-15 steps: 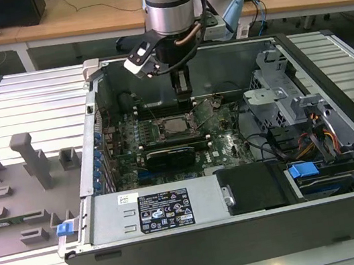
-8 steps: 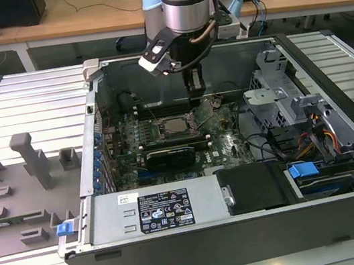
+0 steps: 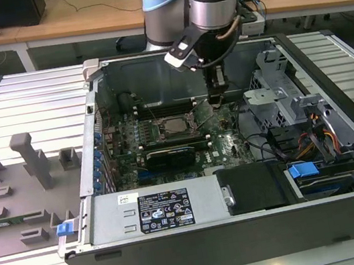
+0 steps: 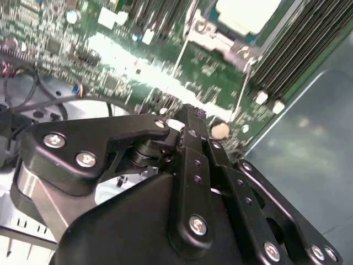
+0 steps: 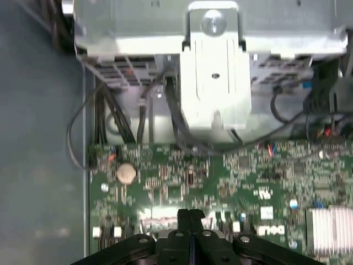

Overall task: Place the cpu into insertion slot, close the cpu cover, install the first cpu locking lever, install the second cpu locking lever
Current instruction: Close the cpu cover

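Gripper (image 3: 218, 93): clenched on nothing, upper centre, exterior view.
Surface: slatted grey table (image 3: 29, 103) (ribbed metal).
Room: wooden desks (image 3: 76, 17) along the top.

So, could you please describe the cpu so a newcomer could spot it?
Look inside the open computer case at the green motherboard on its floor. Just beyond the long black graphics card in the exterior view sits the cpu: a small flat square with a silvery metal top, unlike the long narrow memory slots beside it.
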